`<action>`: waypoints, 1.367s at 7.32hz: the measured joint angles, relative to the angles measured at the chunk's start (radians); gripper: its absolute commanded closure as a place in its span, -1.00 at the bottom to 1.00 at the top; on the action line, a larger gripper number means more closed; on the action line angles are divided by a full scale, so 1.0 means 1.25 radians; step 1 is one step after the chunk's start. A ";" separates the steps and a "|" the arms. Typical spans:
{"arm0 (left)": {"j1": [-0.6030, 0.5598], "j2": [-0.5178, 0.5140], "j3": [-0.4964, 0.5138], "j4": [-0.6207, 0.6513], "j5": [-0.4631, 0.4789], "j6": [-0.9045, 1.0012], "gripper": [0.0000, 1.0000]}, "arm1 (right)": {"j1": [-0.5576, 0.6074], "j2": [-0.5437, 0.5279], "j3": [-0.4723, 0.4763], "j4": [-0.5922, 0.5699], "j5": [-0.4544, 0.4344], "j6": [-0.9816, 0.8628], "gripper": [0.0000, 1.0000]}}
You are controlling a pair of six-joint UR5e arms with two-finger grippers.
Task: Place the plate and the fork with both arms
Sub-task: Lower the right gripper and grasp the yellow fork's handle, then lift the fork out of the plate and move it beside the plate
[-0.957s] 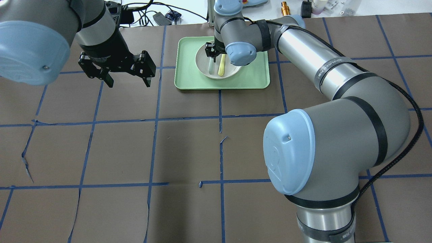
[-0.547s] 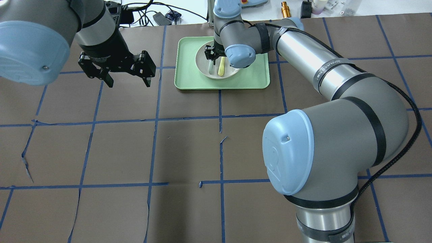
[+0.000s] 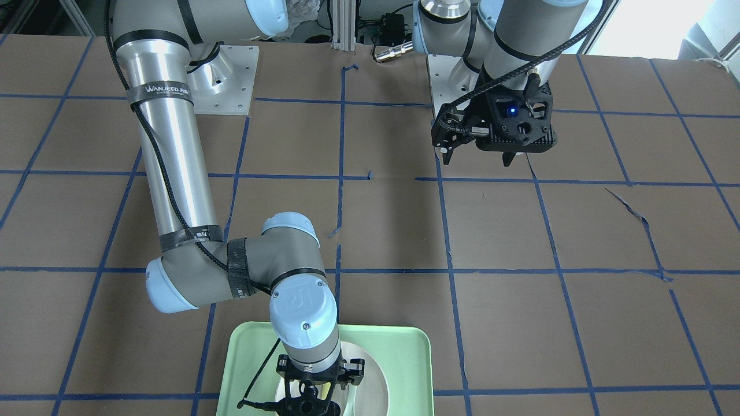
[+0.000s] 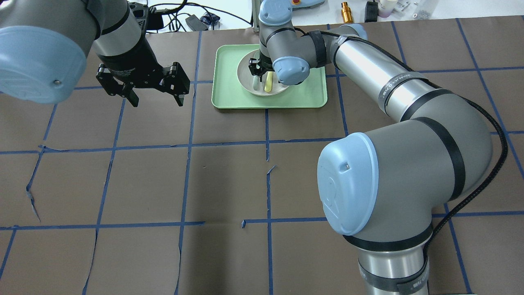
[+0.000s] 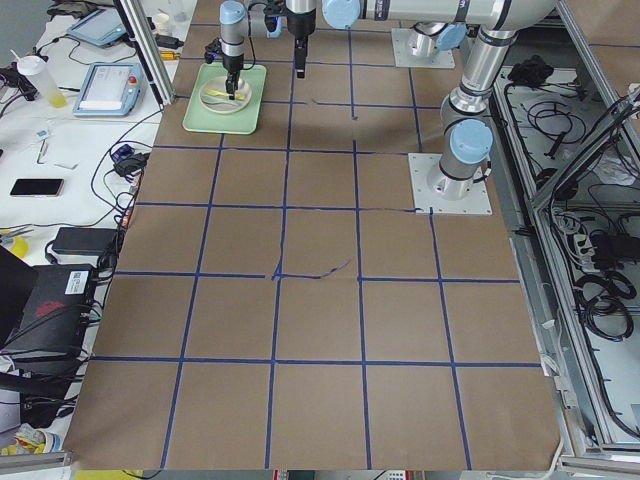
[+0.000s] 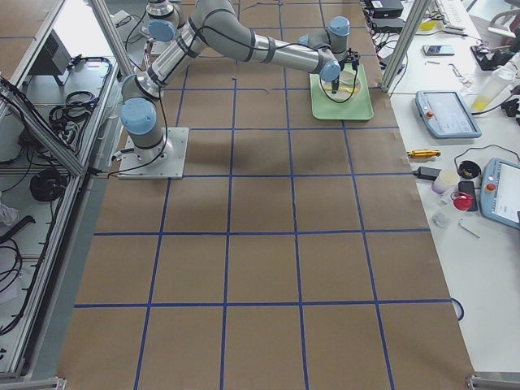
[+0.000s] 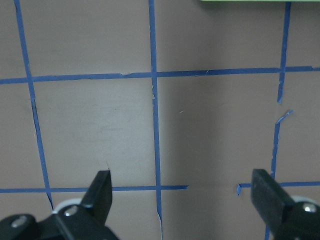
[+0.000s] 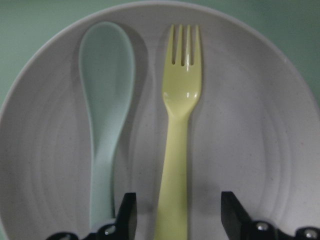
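The white plate [image 4: 245, 77] sits in the mint-green tray [image 4: 229, 92]. The yellow fork [image 4: 268, 84] lies in the plate beside a pale grey-green spoon [image 4: 256, 85]. In the right wrist view the fork [image 8: 180, 115] lies tines away on the plate [image 8: 250, 125], with the spoon [image 8: 106, 100] to its left. My right gripper [image 8: 179, 212] is open just above the plate, with one finger [image 8: 231, 212] on each side of the fork's handle. It also shows in the overhead view [image 4: 258, 70] and the front view [image 3: 309, 401]. My left gripper [image 4: 156, 101] is open and empty, hovering left of the tray.
The brown paper table cover has blue tape grid lines. The left wrist view shows bare paper under the left gripper [image 7: 182, 184] and the tray's edge [image 7: 250, 1] at the top. Cables and small items lie beyond the table's far edge [image 4: 184, 18].
My right gripper has moved slightly lower toward the fork's handle in the plate. The left arm has stayed almost still.
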 measured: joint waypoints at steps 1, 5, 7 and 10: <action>0.000 0.000 0.000 0.000 0.000 0.000 -1.00 | 0.000 0.004 0.000 -0.001 -0.003 -0.001 0.19; 0.000 -0.002 0.001 0.000 0.000 0.000 -1.00 | 0.000 0.007 -0.001 -0.010 -0.005 -0.002 0.63; 0.000 -0.002 0.001 0.000 0.000 0.001 -1.00 | 0.000 -0.008 0.001 -0.010 -0.004 -0.011 0.63; 0.000 -0.004 0.001 0.000 0.000 0.001 -1.00 | -0.002 -0.034 0.012 -0.006 -0.007 -0.035 0.62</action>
